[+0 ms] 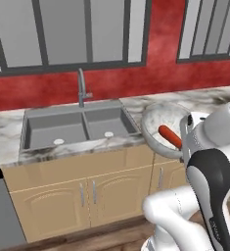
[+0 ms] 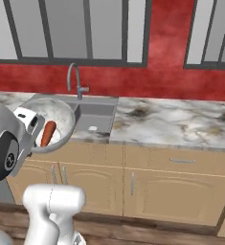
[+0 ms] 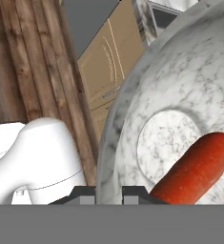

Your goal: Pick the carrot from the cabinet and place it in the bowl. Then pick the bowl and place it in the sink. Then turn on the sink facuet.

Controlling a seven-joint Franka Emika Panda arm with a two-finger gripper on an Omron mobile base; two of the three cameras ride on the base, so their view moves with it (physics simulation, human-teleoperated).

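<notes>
The gripper [image 3: 108,193] is pinched shut on the near rim of the bowl [image 1: 161,119], one dark tip on either side of the wall, and holds the bowl up in the air, tilted so that its speckled inside faces the cameras. In the left base view the bowl hangs off the front right corner of the sink [image 1: 77,128], over the marble counter [image 2: 181,119] and out past its front edge; in the right base view it covers the sink's near left part. The carrot [image 1: 170,136] lies inside the bowl, slanting across the pale flat bottom and resting against the wall on the gripper's side (its thick end is away from the hand in the hand view). Both basins of the sink are bare, each with a round pale drain. The sink facuet [image 1: 81,87] stands upright at the back edge of the sink, between the two basins, with its small lever sticking out to the side. Below the counter run tan cupboard doors [image 2: 171,186] with slim metal handles.
</notes>
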